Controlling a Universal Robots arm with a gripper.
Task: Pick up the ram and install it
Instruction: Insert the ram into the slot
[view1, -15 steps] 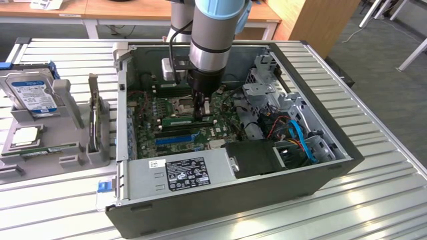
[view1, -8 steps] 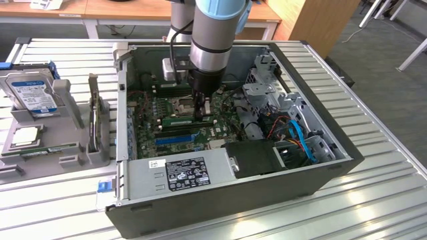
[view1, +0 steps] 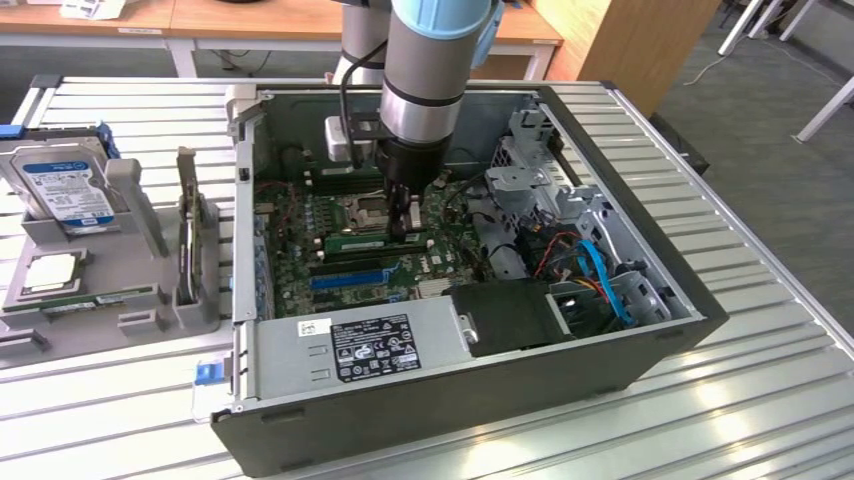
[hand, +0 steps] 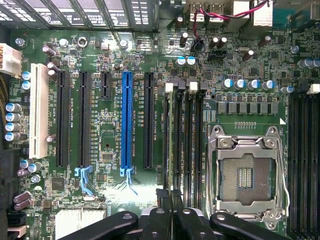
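We see the hand (view1: 404, 228) clamped shut on the ram (view1: 360, 241). It stands on edge beside the processor socket (view1: 363, 209), with its long axis running left-right across the exterior view.

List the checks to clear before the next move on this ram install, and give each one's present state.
1. Grip: pincer shut on the ram: ok.
2. Place: ram above the memory slots beside the empty processor socket: ok.
3. Ram edge lined up with one slot: cannot tell.
4. Slot latches open: cannot tell.
5. Ram seated in a slot: cannot tell.
6. Clearance: arm apart from the blue cables: ok.
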